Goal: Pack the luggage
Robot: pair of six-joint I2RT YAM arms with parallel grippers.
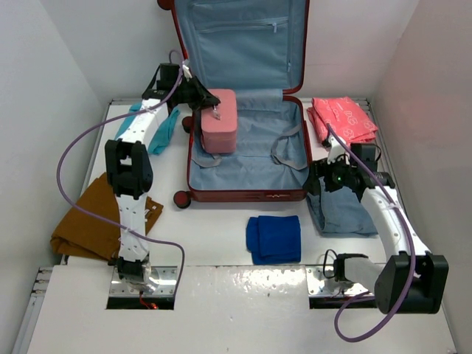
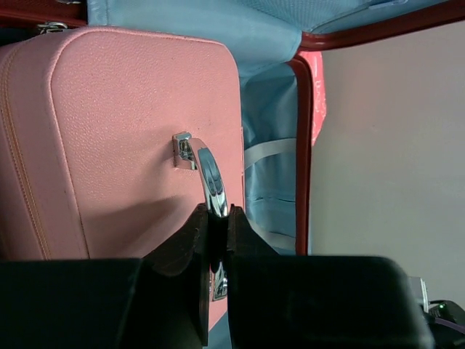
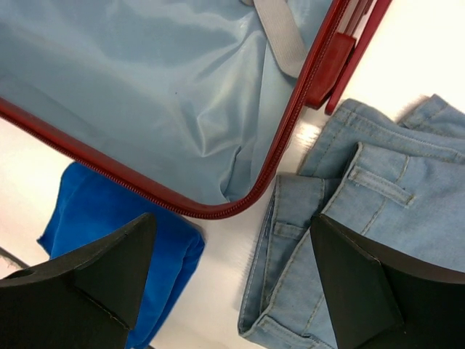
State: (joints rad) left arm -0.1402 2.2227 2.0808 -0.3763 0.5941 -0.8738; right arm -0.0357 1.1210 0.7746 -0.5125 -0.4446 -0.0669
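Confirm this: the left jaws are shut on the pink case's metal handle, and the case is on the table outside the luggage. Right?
Not quite. The left jaws are shut on the metal handle, but the pink case is inside the open luggage, not outside it. The top external view shows it.
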